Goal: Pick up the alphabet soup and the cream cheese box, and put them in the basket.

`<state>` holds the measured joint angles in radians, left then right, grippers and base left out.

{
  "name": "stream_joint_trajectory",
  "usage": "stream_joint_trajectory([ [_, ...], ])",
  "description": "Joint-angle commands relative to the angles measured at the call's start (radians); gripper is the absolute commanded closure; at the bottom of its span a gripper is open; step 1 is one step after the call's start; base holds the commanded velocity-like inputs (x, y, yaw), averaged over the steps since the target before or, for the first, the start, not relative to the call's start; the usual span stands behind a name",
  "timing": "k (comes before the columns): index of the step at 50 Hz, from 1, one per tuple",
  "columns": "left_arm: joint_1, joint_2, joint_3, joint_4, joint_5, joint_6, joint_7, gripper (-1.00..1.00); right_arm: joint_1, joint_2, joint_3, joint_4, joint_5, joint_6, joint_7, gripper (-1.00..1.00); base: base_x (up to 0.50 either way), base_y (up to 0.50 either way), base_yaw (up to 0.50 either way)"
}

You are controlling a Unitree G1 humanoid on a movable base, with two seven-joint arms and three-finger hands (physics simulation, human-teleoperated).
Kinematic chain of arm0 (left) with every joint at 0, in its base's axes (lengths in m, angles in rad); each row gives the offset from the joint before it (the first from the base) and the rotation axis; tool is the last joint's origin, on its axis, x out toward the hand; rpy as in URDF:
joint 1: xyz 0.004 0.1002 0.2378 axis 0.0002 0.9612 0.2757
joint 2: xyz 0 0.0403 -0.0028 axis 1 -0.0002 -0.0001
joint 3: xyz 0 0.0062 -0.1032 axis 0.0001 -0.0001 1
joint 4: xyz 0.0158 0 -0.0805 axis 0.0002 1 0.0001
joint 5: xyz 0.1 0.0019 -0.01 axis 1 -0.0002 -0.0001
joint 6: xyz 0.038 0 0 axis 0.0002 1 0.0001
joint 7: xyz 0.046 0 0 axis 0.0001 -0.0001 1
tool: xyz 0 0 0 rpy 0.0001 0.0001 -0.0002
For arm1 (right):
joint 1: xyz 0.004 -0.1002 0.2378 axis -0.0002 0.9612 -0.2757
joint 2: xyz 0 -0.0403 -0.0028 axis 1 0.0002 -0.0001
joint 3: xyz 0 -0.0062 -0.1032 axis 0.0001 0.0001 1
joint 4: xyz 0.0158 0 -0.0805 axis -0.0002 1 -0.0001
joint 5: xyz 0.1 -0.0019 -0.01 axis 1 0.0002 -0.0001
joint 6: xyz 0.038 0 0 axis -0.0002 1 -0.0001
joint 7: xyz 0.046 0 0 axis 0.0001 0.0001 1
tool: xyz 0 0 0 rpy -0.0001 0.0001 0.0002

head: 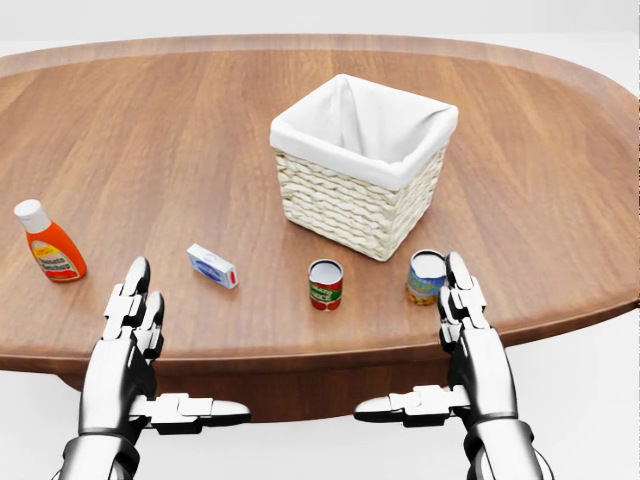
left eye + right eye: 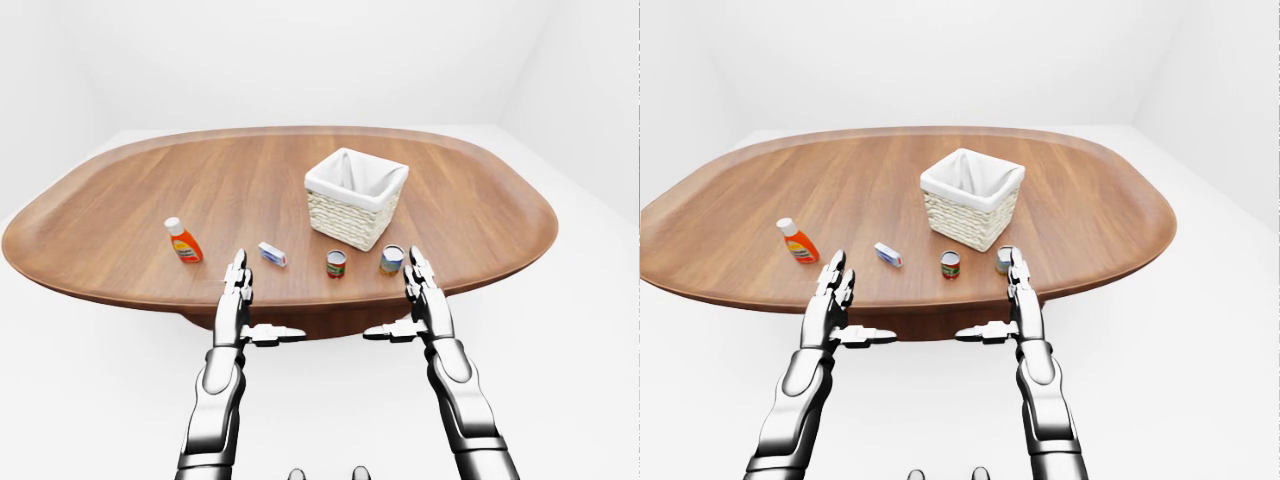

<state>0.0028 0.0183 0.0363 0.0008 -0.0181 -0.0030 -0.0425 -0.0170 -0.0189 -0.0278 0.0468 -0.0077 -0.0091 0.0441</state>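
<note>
Oval wooden table [image 2: 130, 215], brown grain, dark rim, extends beyond right hand [image 1: 465, 310] and left hand [image 1: 135, 310]. White walls, white floor all round. Lighting even, diffuse; faint shadows on tabletop.

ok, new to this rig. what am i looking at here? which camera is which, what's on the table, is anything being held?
These are simulator renders of a humanoid robot with two arms and five-finger hands. All three pictures come from cameras on its head, looking out over its arms: one close head view and a left-eye and right-eye pair that show nearly the same wider scene.

The left hand and right hand hover open at the near edge of a wooden table. Neither holds anything.

On the table: a wicker basket with a white cloth liner, a red soup can, a second can with a blue label just beside the right hand, a small white and blue box, and an orange sauce bottle at the left.
</note>
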Motion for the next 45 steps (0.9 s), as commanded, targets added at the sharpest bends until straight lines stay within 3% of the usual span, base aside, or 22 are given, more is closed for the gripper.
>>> stream_joint_trajectory([
  [1, -0.001, 0.0, 0.0, 0.001, -0.001, -0.002, -0.001, -1.0, -0.002, -0.001, -0.002, 0.004, -0.001, -0.001, -0.003, -1.0, 0.0, -0.24, 0.0],
  [9, -0.002, 0.0, 0.0, 0.004, 0.0, -0.004, -0.001, -1.0, -0.002, -0.001, -0.001, 0.005, -0.002, -0.002, -0.003, -1.0, 0.0, -0.23, 0.0],
  [12, -0.002, 0.0, 0.0, 0.006, 0.0, -0.006, -0.001, -1.0, 0.002, 0.001, 0.002, -0.013, -0.004, 0.012, -0.004, -1.0, 0.0, -0.23, 0.0],
  [18, 0.002, 0.0, -0.001, -0.008, 0.0, 0.006, 0.0, -1.0, -0.001, 0.0, 0.002, -0.001, -0.006, 0.005, -0.002, -1.0, 0.0, -0.2, 0.0],
  [21, -0.003, 0.0, 0.001, 0.008, -0.001, -0.005, -0.001, -1.0, -0.004, -0.001, 0.001, 0.011, -0.006, -0.003, -0.001, -1.0, 0.0, -0.15, 0.0],
  [29, 0.0, 0.0, 0.0, 0.0, 0.0, 0.0, -0.001, -1.0, 0.002, 0.001, 0.003, -0.012, -0.007, 0.011, -0.004, -1.0, 0.0, -0.15, 0.0],
  [30, -0.004, 0.001, 0.002, 0.016, -0.001, -0.012, -0.002, -1.0, 0.003, 0.001, 0.002, -0.016, -0.007, 0.012, -0.006, -1.0, 0.0, -0.15, 0.0],
  [32, 0.0, 0.0, 0.001, 0.004, 0.0, -0.003, -0.001, -1.0, 0.003, 0.001, -0.001, -0.014, -0.006, 0.006, -0.008, -1.0, 0.0, -0.14, 0.0],
  [33, -0.005, 0.001, 0.002, 0.019, -0.001, -0.014, -0.002, -1.0, 0.007, 0.001, -0.013, -0.02, -0.01, -0.009, -0.031, -1.0, 0.0, -0.02, 0.0],
  [36, -0.006, 0.001, 0.002, 0.02, -0.001, -0.014, -0.002, -1.0, 0.011, 0.0, -0.018, -0.031, -0.016, -0.009, -0.053, -1.0, 0.0, 0.0, 0.0],
  [37, -0.01, 0.002, 0.003, 0.029, -0.002, -0.018, -0.002, -1.0, 0.089, 0.027, -0.154, -0.182, 0.0, -0.054, -0.257, -1.0, 0.0, 0.0, 0.0],
  [45, -0.01, 0.002, 0.003, 0.03, -0.002, -0.019, -0.001, -1.0, 0.109, 0.012, -0.152, -0.21, 0.009, -0.062, -0.317, -1.0, 0.0, 0.0, 0.0],
])
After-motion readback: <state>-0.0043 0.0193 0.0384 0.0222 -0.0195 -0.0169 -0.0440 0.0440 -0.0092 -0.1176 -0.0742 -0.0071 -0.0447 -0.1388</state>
